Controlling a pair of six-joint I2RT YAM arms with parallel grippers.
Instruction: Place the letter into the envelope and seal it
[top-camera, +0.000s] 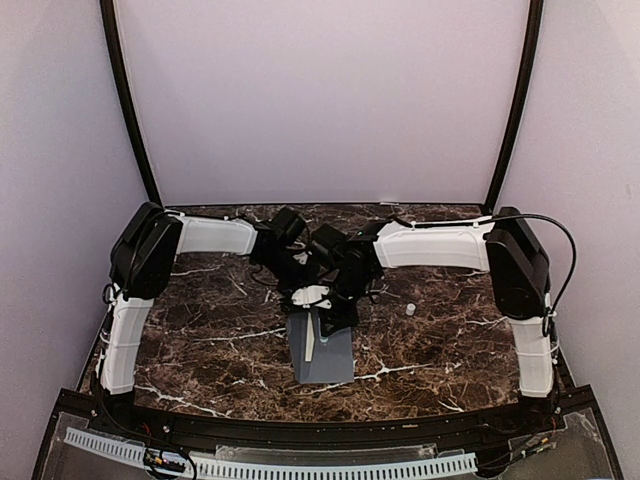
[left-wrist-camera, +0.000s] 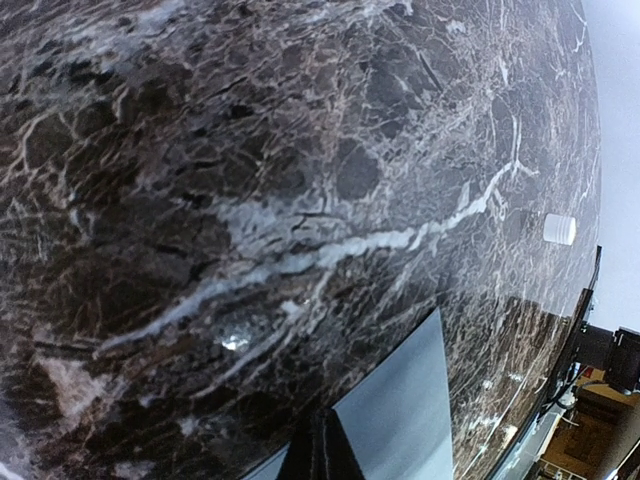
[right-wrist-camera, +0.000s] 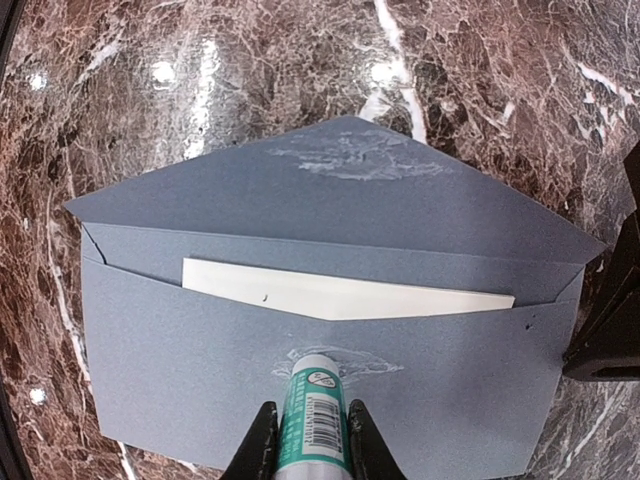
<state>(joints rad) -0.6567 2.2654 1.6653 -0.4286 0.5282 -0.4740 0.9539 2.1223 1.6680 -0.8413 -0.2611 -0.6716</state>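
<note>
**A:** Marble, dark brown with white veins, makes up the tabletop. What else lies on it?

**B:** A small white cap, at two o'clock from the envelope in the top view and well apart from it. Both arms meet over the envelope's far end and hide it from above.

**A:** And the claws?

**B:** The right claw is clamped round a glue stick with a green-and-white barcode label. It sits at six o'clock of the right wrist view, its tip touching the envelope's pocket panel. The left claw has its fingers pressed together right at the envelope's edge. I cannot tell whether it bears on the paper.

**A:** How does the envelope look?

**B:** It is matte slate grey-blue paper, lying flat, with its triangular flap open toward twelve o'clock. One shiny glue smear sits near the flap's point, and another rings the stick's tip.

**A:** The letter?

**B:** The cream letter is tucked inside the pocket, and only a pale strip shows in the shallow V of the opening. At three o'clock a black part reaches the envelope's right edge.
</note>
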